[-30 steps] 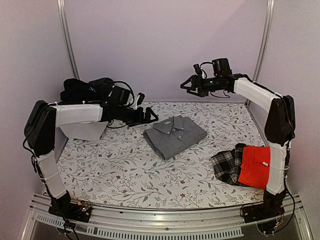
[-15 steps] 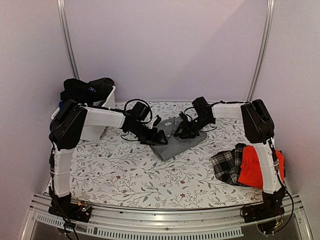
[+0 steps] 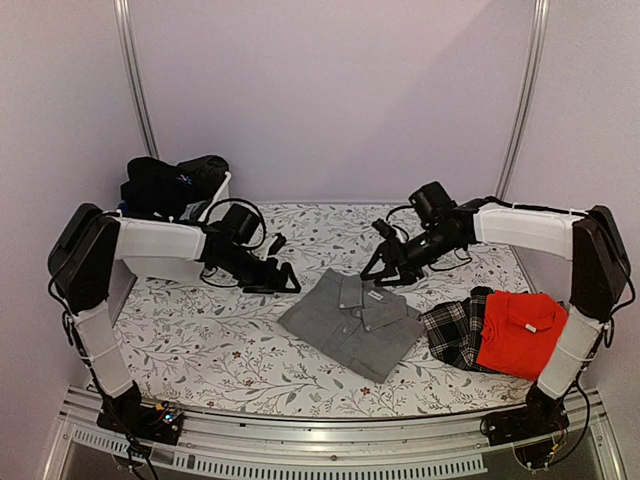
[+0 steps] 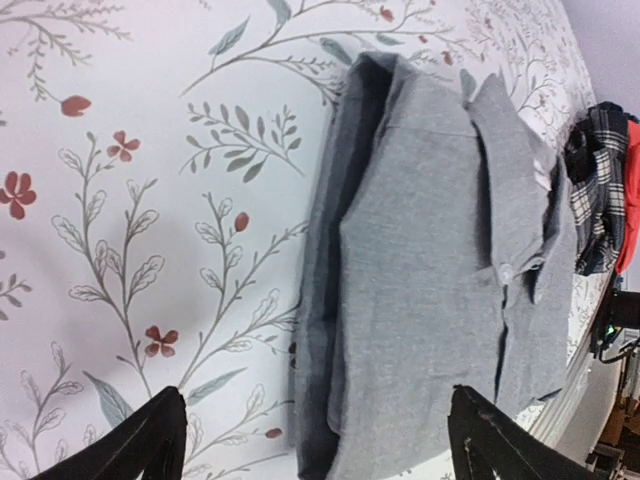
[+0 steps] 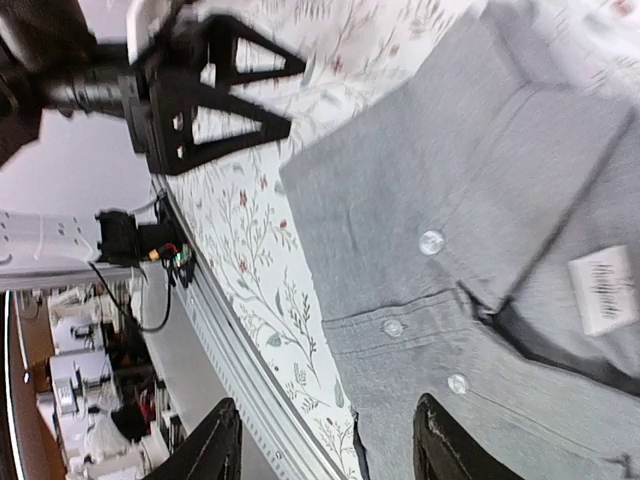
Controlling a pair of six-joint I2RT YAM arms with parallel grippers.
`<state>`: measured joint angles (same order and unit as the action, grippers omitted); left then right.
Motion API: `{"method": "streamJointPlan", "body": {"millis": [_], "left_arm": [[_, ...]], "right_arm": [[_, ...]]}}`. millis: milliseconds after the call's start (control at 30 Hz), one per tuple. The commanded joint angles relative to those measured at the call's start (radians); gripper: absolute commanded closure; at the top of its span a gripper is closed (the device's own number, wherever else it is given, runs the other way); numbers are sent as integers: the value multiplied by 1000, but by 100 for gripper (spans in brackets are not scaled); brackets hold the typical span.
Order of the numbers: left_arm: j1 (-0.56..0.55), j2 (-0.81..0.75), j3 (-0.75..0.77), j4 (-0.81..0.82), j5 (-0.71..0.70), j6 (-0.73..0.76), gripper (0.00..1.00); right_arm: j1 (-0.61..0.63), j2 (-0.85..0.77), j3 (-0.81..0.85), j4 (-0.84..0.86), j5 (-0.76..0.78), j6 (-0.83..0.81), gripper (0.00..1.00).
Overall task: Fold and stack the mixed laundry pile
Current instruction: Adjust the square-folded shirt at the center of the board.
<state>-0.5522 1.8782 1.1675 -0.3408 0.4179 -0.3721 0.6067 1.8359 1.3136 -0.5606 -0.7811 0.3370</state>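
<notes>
The folded grey shirt (image 3: 350,325) lies flat on the table (image 3: 220,340), near the front and between the two arms, turned a bit slantwise with its collar toward the back. The left gripper (image 3: 288,280) hangs just beside its back left edge and the right gripper (image 3: 378,276) near its collar, both with fingers apart and holding nothing. The plaid cloth (image 3: 452,330) and red shirt (image 3: 520,335) sit to its right, so I think the right arm is closer to that pile.

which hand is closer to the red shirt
Right. Right hand sits left of the red shirt, by the grey shirt; left hand is farther left, past the grey shirt.
</notes>
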Motion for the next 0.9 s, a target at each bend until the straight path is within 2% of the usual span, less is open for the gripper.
{"method": "streamJointPlan", "body": {"millis": [0,100,267,400,500,600,667,767,867], "left_arm": [[-8,-79,-4,11,28,-26,10],[-48,-34,89,-31,-30,25,8],[-114,160,360,-178,-176,117,6],[-115,266,458,-149,-155,143,13],[-125,340,528,-142,-92,173,18],[-128,373,533,-145,-49,173,35],[-121,346,463,-128,-30,155,52],[-99,241,274,-62,-5,118,74],[-75,113,50,21,21,70,83]], "right_arm": [[-145,-186,-88,19,129,141,43],[-151,-239,-133,-23,160,119,43],[-151,-205,-157,-44,204,70,45],[-151,-107,-126,-89,300,22,50],[-150,-27,-97,-74,304,5,53],[-136,62,-30,-73,290,-12,58],[-117,119,23,-83,293,-33,59],[-99,205,93,-75,272,-62,60],[-80,257,162,-54,226,-82,61]]}}
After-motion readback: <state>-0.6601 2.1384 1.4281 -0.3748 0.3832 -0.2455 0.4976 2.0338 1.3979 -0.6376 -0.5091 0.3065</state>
